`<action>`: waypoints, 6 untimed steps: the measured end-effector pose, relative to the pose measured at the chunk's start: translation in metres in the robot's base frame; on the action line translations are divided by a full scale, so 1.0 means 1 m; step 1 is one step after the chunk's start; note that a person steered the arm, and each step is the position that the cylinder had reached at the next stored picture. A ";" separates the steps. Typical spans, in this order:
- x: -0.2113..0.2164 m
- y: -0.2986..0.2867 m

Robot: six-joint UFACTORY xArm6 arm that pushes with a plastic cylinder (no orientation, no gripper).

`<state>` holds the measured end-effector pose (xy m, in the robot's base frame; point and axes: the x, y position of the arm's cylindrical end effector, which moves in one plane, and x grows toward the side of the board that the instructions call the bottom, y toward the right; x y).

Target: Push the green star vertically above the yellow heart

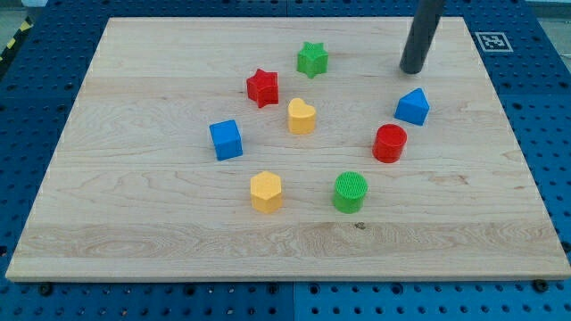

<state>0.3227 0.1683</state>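
In the camera view I carry no pincer, only a rod, so nothing is gripped; my tip (412, 69) rests on the table (134, 223), clear of all blocks. The green star (312, 59) lies well to its left, already slightly above and right of the yellow heart (302, 117), wanting a small leftward nudge
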 end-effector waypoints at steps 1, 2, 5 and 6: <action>-0.005 -0.041; -0.009 -0.109; 0.032 -0.111; 0.055 -0.117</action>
